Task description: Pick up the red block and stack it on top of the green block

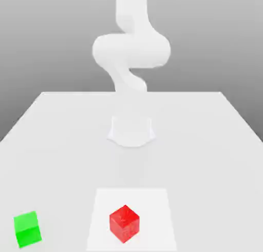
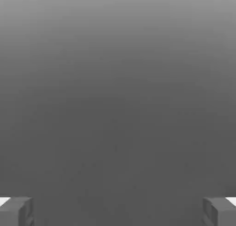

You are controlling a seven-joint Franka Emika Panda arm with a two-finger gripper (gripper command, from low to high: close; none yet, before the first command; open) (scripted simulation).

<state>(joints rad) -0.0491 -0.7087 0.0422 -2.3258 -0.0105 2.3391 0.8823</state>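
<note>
In the hand view the gripper (image 2: 118,211) shows as two grey fingertips (image 2: 18,211) set far apart at opposite edges of the picture, so it stands wide open with nothing between the jaws. Beyond them there is only a plain grey backdrop, lighter at one side and darker toward the fingertips.

In the exterior view the white arm (image 1: 131,50) rises from a round base (image 1: 131,131) near the middle of the table (image 1: 205,143), bends in a thick curl and goes up out of the top of the picture.

The table is a flat, pale, white-grey surface that widens toward the camera, with its far edge running straight behind the base. Behind it the room is a bare grey wall, shading darker toward the table line.

Near the front edge lies a slightly brighter square patch (image 1: 154,204) on the table top. The red block (image 1: 124,223) sits on this patch, turned so that one corner points at the camera, glossy and faintly mottled. The green block (image 1: 27,229) rests on the table well apart from it, toward the exterior view's left, off the patch, its top lighter than its sides. Both blocks lie flat on the surface, far from the arm's base.
</note>
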